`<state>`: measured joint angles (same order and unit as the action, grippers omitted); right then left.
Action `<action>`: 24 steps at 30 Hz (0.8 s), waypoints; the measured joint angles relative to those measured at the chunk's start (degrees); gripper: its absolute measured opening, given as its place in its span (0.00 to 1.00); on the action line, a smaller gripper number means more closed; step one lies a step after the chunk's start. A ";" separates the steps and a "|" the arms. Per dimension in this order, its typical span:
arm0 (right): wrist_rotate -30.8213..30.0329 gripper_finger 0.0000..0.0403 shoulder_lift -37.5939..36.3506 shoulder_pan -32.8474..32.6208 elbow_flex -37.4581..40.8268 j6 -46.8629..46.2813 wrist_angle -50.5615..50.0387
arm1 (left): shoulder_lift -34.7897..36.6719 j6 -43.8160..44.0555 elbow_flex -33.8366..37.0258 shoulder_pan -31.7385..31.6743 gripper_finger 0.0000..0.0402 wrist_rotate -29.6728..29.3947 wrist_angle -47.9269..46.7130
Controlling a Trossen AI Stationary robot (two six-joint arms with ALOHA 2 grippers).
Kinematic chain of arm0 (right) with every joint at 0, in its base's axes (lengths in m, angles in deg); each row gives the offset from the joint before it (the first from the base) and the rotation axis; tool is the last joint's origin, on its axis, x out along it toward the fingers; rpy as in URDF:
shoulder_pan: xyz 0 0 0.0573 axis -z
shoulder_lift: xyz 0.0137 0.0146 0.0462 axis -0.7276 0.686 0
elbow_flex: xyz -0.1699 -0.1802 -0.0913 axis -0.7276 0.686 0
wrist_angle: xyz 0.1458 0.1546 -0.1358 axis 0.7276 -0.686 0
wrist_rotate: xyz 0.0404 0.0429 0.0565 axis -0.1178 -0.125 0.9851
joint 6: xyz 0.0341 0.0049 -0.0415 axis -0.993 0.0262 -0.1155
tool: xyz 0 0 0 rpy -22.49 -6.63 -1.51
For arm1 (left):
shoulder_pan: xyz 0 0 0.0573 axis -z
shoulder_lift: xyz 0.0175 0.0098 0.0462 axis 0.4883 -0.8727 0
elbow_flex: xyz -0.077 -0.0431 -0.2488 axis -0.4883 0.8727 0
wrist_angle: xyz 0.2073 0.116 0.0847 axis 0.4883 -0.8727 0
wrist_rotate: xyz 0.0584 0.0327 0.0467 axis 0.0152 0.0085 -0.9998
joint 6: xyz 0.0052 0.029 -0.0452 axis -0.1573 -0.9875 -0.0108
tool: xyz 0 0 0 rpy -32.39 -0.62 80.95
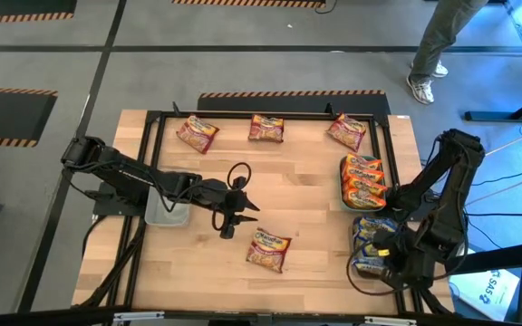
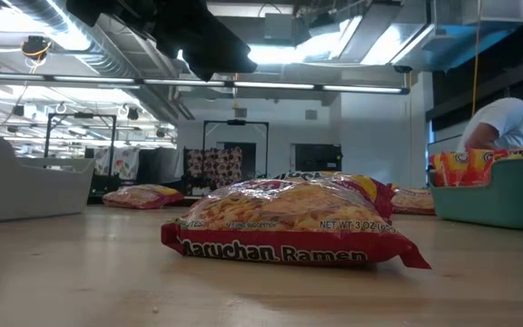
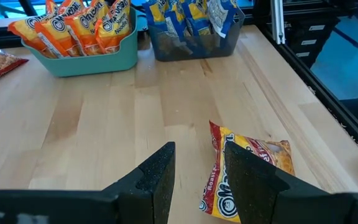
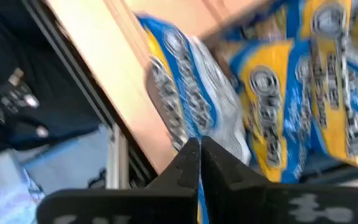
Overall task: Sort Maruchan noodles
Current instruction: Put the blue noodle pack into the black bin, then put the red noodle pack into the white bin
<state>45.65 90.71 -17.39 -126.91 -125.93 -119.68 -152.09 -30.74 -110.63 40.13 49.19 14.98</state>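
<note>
A maroon-and-yellow Maruchan packet [image 1: 268, 249] [image 2: 289, 227] [image 3: 250, 168] lies flat on the table near its near edge. My left gripper [image 1: 232, 225] [image 3: 197, 177] is open, above the table just left of that packet and apart from it. Three more maroon packets [image 1: 266, 129] lie along the far edge. Orange packets stand in a teal tray [image 1: 344, 186] [image 3: 114, 59], and blue-and-yellow packets [image 4: 278, 106] fill a clear tray [image 1: 361, 237] [image 3: 194, 46]. My right gripper [image 1: 390, 258] [image 4: 199, 155] is shut, hovering over the blue packets.
A grey tray [image 1: 166, 215] [image 2: 25, 186] sits under my left arm at the table's left side. A dark metal frame [image 1: 152, 118] runs around the tabletop. Bare wood lies in the middle of the table. A person's legs [image 1: 433, 54] show beyond the far right corner.
</note>
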 joint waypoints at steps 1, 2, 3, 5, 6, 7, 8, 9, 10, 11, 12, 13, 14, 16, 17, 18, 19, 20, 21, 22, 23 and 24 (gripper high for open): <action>-1.64 0.00 0.01 0.00 -0.20 0.02 0.32 | 0.00 0.00 0.00 0.00 0.33 0.00 0.00; -3.04 0.00 0.04 -0.02 -0.20 0.04 0.66 | 0.00 0.00 0.00 0.00 0.33 0.00 0.00; -3.79 0.00 0.14 0.00 -0.03 0.04 1.15 | 0.00 0.00 0.00 0.00 0.33 0.00 0.00; -3.82 0.01 0.75 0.02 0.82 0.38 2.66 | 0.00 0.00 0.00 0.00 0.33 0.00 0.00; -3.46 0.01 1.16 0.00 1.44 0.52 3.44 | 0.00 0.00 0.00 0.00 0.33 0.00 0.00; -2.90 0.01 1.55 0.00 2.16 0.58 4.03 | 0.00 0.00 0.01 0.00 0.33 0.00 0.02; -2.39 0.01 1.82 0.00 2.93 0.58 4.65 | 0.00 0.00 0.00 0.00 0.33 0.00 0.00; -1.74 0.01 2.06 -0.02 3.75 0.59 5.52 | 0.00 0.00 0.00 0.00 0.33 0.00 0.01; -0.78 0.01 2.29 -0.02 4.53 0.60 6.53 | 0.00 0.00 0.00 0.00 0.33 0.00 0.02; 0.01 0.01 2.46 0.01 5.16 0.61 7.21 | 0.00 0.00 0.00 0.00 0.33 0.00 0.01; 0.48 0.01 2.51 0.03 5.61 0.65 7.34 | 0.00 0.00 0.00 0.00 0.33 0.00 0.00; 0.64 0.01 2.53 0.04 5.88 0.67 7.10 | 0.00 0.00 0.00 0.00 0.33 0.00 0.00; 0.57 0.01 2.56 0.02 6.01 0.85 6.64 | 0.00 0.00 0.00 0.00 0.33 0.01 0.02; 0.77 0.01 2.54 0.02 5.85 1.90 6.45 | 0.00 0.00 0.00 0.00 0.33 0.00 0.05; 1.35 0.01 2.48 0.02 5.41 2.06 5.88 | 0.00 0.00 0.02 0.00 0.33 0.00 0.30; 2.35 0.01 2.27 0.04 4.69 2.09 4.88 | 0.00 0.03 0.01 0.00 0.33 0.02 0.68; 3.26 0.01 2.04 0.23 3.52 2.07 3.59 | 0.00 0.04 0.01 0.00 0.33 0.02 1.17; 3.59 0.01 1.83 0.61 2.06 2.09 2.39 | 0.00 0.07 0.00 0.00 0.33 0.02 1.62; 3.38 0.01 1.76 0.97 0.47 2.07 1.08 | 0.00 0.04 0.00 0.00 0.33 0.02 2.03; 2.64 0.01 1.73 1.43 -1.20 2.08 -0.48 | 0.00 0.07 0.00 0.00 0.33 0.02 2.30; 0.92 0.01 1.73 1.81 -2.85 2.18 -2.31 | 0.00 0.07 0.00 0.00 0.33 0.02 2.48; -1.34 0.01 1.73 2.04 -4.37 2.94 -3.63 | 0.00 0.09 0.00 0.00 0.33 0.02 2.62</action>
<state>44.31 92.44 -15.35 -131.28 -122.99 -123.31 -152.09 -30.65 -110.63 40.13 49.21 17.60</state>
